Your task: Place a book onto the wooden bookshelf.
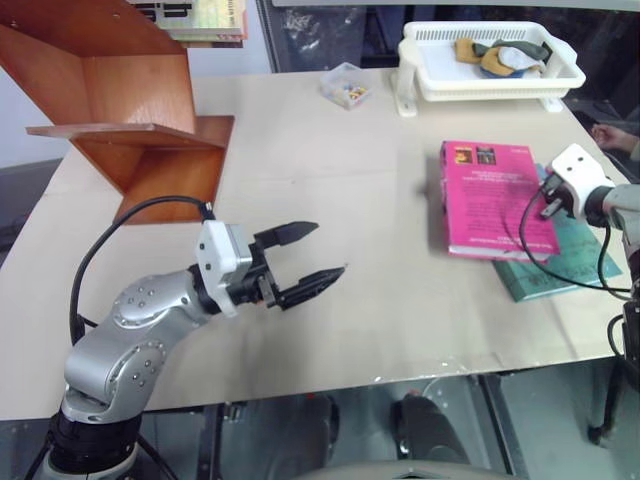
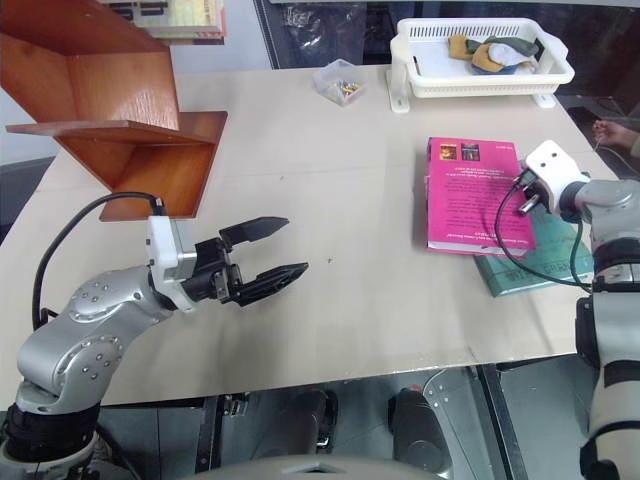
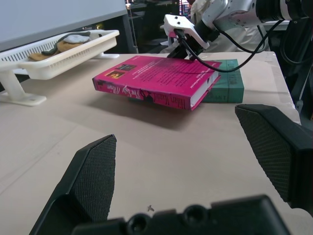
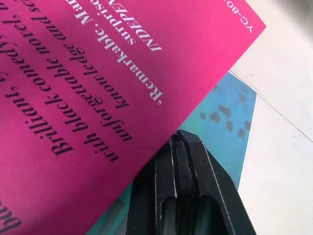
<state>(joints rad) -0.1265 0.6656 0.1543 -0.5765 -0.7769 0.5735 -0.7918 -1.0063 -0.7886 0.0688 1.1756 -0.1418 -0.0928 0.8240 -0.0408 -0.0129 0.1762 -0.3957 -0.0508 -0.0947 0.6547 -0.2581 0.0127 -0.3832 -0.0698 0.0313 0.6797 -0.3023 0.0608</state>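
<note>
The pink book (image 1: 490,200) lies flat on the right side of the table, its near right corner resting on a teal book (image 1: 560,265). My right gripper (image 1: 547,209) is shut, and its joined fingertips (image 4: 181,137) sit at the pink book's right edge, above the teal cover. Whether they touch the book I cannot tell. The wooden bookshelf (image 1: 120,110) stands at the table's far left corner, with a flat ledge and slanted panels. My left gripper (image 1: 328,250) hovers open and empty over the table's left middle, pointing toward the book.
A white plastic basket (image 1: 420,40) holding cloth items stands at the back right. A small clear box (image 1: 346,86) of little coloured pieces sits beside it. Books (image 1: 200,20) lie on top of the shelf. Bare tabletop (image 1: 380,180) stretches between shelf and book.
</note>
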